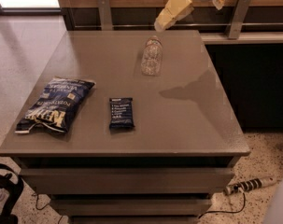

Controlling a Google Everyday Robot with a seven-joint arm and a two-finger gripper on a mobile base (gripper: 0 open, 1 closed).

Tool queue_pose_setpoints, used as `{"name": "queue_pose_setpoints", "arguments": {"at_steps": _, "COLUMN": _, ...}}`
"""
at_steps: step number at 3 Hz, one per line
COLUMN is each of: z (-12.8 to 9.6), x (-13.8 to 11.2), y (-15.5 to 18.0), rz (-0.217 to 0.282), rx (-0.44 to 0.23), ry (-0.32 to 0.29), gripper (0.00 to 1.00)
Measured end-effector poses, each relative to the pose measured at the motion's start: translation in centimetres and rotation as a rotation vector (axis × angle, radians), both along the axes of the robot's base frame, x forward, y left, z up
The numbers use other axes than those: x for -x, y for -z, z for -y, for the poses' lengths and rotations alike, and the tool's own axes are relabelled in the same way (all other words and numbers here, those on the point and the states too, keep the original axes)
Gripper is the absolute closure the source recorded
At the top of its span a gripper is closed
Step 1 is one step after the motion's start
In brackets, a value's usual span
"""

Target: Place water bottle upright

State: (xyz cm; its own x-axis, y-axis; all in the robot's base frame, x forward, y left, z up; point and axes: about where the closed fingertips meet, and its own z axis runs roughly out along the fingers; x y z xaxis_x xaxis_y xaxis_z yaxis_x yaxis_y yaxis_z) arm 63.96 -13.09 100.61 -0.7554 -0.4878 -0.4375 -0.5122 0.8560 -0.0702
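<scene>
The water bottle (152, 56) is a small clear ribbed plastic bottle. It lies on its side near the far edge of the grey-brown table (187, 125), with its cap end pointing away from me. My gripper (171, 10), cream-coloured, hangs in the air at the top of the view. It is just above and behind the bottle's far end, a little to the right, and does not touch it. It holds nothing that I can see.
A dark blue snack bar (121, 112) lies at the table's middle front. A blue chip bag (54, 104) lies at the left. Two metal posts (103, 13) stand behind the table against a wooden wall. A cable and a striped object (246, 185) lie on the floor at the right.
</scene>
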Motion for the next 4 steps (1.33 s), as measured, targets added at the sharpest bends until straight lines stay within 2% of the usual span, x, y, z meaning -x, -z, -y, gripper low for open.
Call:
{"name": "queue_pose_setpoints", "arguments": {"at_steps": 1, "z": -1.1, "x": 2.9, "y": -1.4, "rz": 0.111, "rx": -0.065, "ry": 0.017, "gripper": 0.0}}
{"name": "queue_pose_setpoints", "arguments": {"at_steps": 2, "z": -3.7, "x": 3.5, "y": 1.8, "rz": 0.191, "rx": -0.112, "ry": -0.002, "gripper": 0.0}}
{"name": "queue_pose_setpoints", "arguments": {"at_steps": 3, "z": -3.7, "x": 3.5, "y": 1.8, "rz": 0.192, "rx": -0.112, "ry": -0.002, "gripper": 0.0}}
{"name": "queue_pose_setpoints", "arguments": {"at_steps": 4, "z": -3.9, "x": 2.2, "y": 2.2, "rz": 0.177, "rx": -0.124, "ry": 0.008, "gripper": 0.0}}
